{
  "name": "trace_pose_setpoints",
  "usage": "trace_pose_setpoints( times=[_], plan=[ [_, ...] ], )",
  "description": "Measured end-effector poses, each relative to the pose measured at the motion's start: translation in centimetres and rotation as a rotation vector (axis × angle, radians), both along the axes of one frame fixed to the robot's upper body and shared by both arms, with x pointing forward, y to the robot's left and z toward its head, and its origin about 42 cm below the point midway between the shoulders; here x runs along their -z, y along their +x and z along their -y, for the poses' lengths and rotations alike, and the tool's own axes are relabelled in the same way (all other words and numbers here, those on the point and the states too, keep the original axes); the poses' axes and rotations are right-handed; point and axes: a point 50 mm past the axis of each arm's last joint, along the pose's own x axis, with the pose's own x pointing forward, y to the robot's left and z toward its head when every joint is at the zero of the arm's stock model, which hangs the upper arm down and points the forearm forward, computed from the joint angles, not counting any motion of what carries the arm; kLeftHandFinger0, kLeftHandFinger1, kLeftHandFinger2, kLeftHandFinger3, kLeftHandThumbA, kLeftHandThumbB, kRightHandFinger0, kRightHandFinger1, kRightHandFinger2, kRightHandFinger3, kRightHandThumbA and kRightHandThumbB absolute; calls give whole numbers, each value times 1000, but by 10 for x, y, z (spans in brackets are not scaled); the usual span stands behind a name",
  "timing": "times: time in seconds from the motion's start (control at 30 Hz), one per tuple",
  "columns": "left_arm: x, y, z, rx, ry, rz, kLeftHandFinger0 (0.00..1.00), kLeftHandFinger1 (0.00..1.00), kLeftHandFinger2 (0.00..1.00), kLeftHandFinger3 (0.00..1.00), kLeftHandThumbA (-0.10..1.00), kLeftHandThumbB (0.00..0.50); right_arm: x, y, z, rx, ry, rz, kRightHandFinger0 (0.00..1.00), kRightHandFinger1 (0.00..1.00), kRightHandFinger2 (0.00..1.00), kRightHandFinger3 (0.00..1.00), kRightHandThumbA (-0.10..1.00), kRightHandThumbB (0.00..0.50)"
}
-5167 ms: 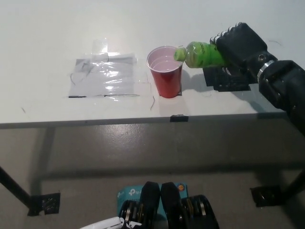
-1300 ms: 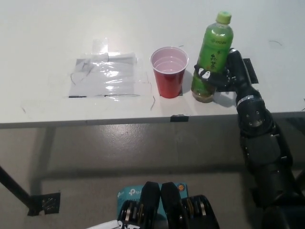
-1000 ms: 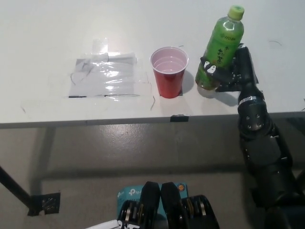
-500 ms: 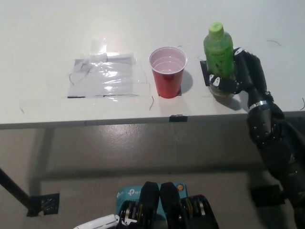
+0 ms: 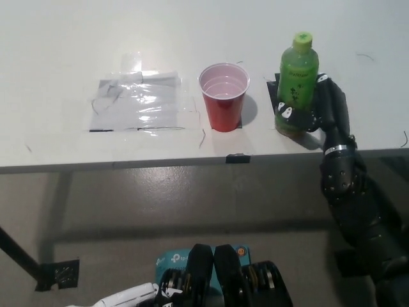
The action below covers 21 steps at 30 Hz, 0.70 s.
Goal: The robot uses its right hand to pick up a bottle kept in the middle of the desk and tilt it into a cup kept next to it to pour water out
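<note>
Desk point(image 5: 64, 38) of pale white laminate fills the upper half of the head view, its front edge running across the middle above a grey-brown floor crossed by the shadows of the desk's frame. Clear plastic sheeting point(image 5: 137, 101) lies flat at left, beside a red cup point(image 5: 223, 96) holding liquid. Just right of the cup, apart from it, a green bottle point(image 5: 296, 83) with a light green cap is held upright in front of a dark mat near the desk's front edge. Its label carries dark characters, too small to read. The black right hand point(image 5: 319, 109) wraps the bottle's lower half, fingers point(image 5: 284, 110) curled around its front, with the arm dropping below the desk edge at right. At the bottom left, only a sliver of the white left hand point(image 5: 124, 297) shows, too little to tell its state. A teal box point(image 5: 172, 259) on the floor reads "tp-link".
</note>
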Motion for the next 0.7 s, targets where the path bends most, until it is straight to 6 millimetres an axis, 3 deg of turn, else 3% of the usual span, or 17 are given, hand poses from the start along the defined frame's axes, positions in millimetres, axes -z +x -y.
trace_pose_setpoints(
  times=[0.1,0.13,0.17,0.2,0.23,0.27,0.3,0.37,0.5,0.53,0.7],
  plan=[
    [0,0,0,-1,0,1,1000,1000,1000,1000,508,500,2,-1,-3,13,50,-8,0,0,0,388,-100,0],
    [0,0,0,-1,0,0,1000,1000,1000,1000,509,500,3,-1,-3,20,67,-13,0,0,28,680,-100,0],
    [0,0,0,-1,0,0,1000,1000,1000,1000,503,500,4,-1,-2,24,76,-15,344,309,342,947,-100,34],
    [0,0,0,-1,0,0,1000,1000,1000,1000,516,500,4,-1,-2,26,77,-16,688,659,672,1000,0,73],
    [0,0,0,-1,0,0,1000,1000,1000,1000,515,500,4,-1,-2,25,71,-20,912,989,958,1000,174,88],
    [0,0,0,-1,0,0,1000,1000,1000,1000,506,500,4,-1,-2,24,59,-24,1000,1000,1000,1000,384,162],
    [0,0,0,-1,0,0,1000,1000,1000,1000,502,500,4,0,-2,21,27,-34,1000,1000,1000,1000,501,238],
    [0,0,0,-1,0,0,1000,1000,1000,1000,501,500,5,0,-4,20,-33,-56,1000,1000,1000,1000,636,323],
    [0,0,0,-2,0,-1,1000,1000,1000,1000,507,500,5,1,-6,25,-132,-92,1000,1000,1000,1000,860,429],
    [0,0,0,-2,0,-1,1000,1000,1000,1000,508,500,3,1,-6,28,-166,-100,1000,1000,1000,1000,917,493],
    [0,0,0,-2,0,-1,1000,1000,1000,1000,511,500,-8,3,-4,48,-304,-105,1000,1000,1000,1000,914,500]
  ],
)
